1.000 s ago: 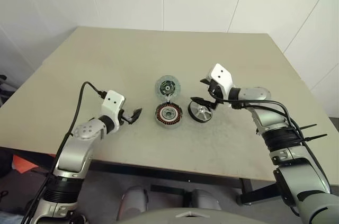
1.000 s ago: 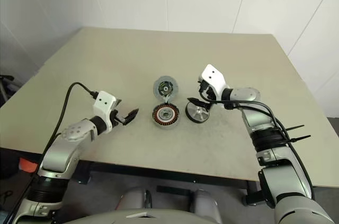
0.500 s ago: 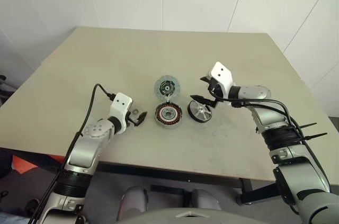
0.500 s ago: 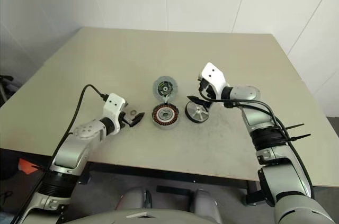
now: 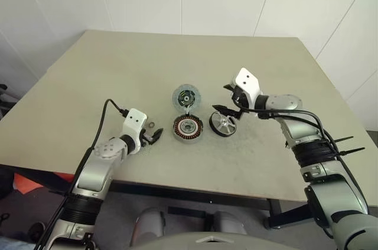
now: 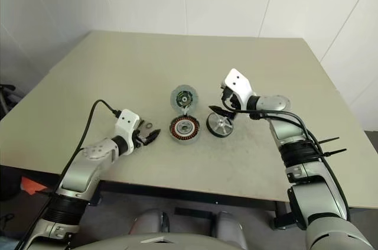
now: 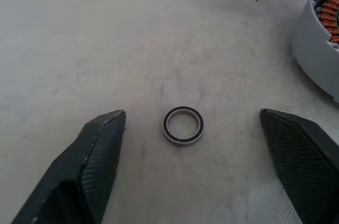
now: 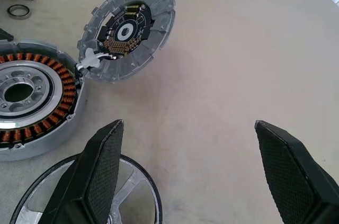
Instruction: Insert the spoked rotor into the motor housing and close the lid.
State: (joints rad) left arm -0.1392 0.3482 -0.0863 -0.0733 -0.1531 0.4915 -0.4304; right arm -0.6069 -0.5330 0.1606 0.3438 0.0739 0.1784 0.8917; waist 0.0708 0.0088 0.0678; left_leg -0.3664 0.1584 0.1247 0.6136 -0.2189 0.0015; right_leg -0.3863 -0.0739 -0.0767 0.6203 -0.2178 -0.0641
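1. Spoked rotor [image 5: 223, 124] lies on the counter [image 5: 177, 67] just to the right of the motor housing [image 5: 188, 127], tipped a little rather than flat, its silver spokes facing up inside the black rim.
2. Motor housing sits open, copper windings ringing a silvery centre; the lid [image 5: 185, 96] stands swung back on its hinge at the far edge, its dark circuit face showing.
3. Right tool [image 5: 228, 100] hangs over the rotor's far edge with its fingers spread wide and nothing between them; in the right wrist view one finger [image 8: 90, 181] overlaps the rotor's rim, but contact cannot be told.
4. Left tool [image 5: 155, 135] sits low over the counter to the left of the housing, fingers apart and empty. Between them, seen from the left wrist, lies a small dark-edged metal ring [image 7: 183, 125], touched by neither finger.
5. Step in hand, as I judge it: the rotor is not yet picked up, so the insertion has not begun and the lid is still to be closed.
6. Next move likely calls for the left tool to close on the small metal ring, while the right tool stays open over the rotor.
7. Risk: a tilted rotor may catch on the housing wall.
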